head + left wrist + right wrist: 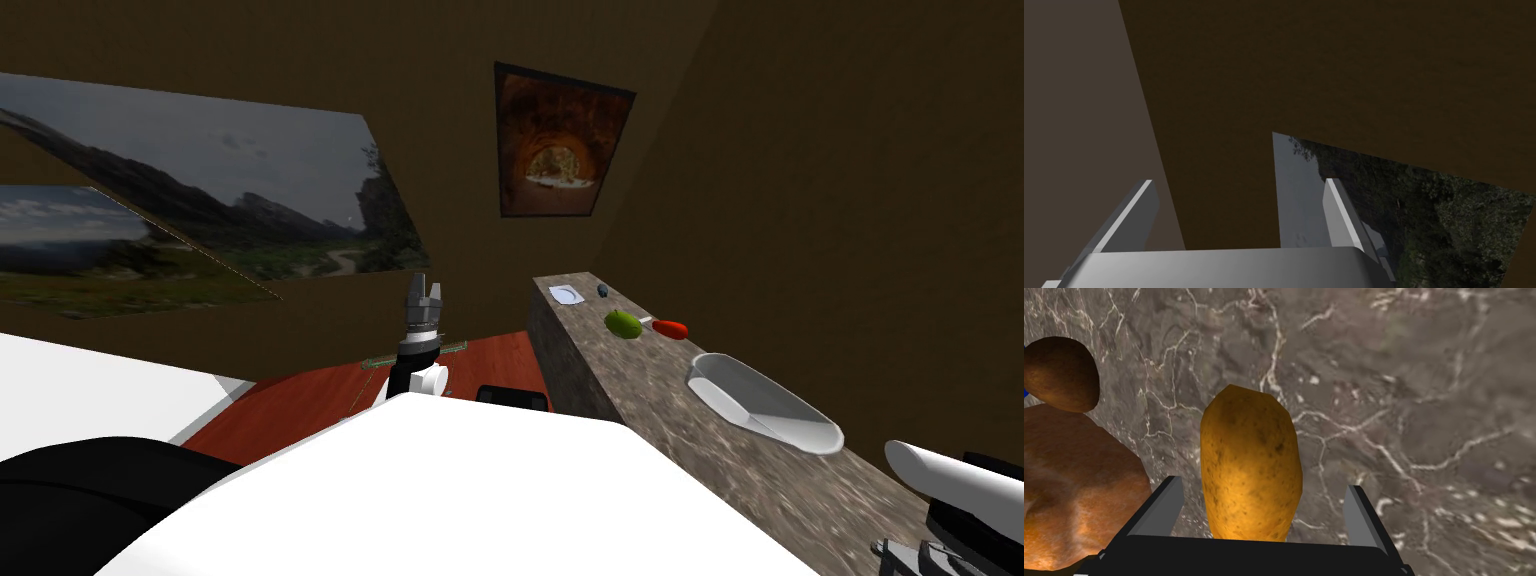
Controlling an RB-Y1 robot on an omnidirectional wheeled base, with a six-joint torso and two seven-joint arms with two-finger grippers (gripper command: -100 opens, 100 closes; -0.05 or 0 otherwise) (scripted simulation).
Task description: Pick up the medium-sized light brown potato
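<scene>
The light brown, speckled potato [1249, 463] lies on a grey marbled countertop [1399, 413]. My right gripper [1263, 485] is open right over it, one finger on each side, with a gap between each finger and the potato's skin. In the head view the right forearm [950, 470] reaches over the near end of the counter [640, 400]. My left gripper [422, 300] is raised in front of my chest toward the wall, and its fingers [1330, 200] stand open with nothing between them.
Close beside the potato lie a large orange-brown lump [1074, 483] and a smaller dark brown round one [1061, 373]. Farther along the counter are a white dish [765, 405], a red item [670, 329], a green fruit [623, 323] and a small white plate [566, 294].
</scene>
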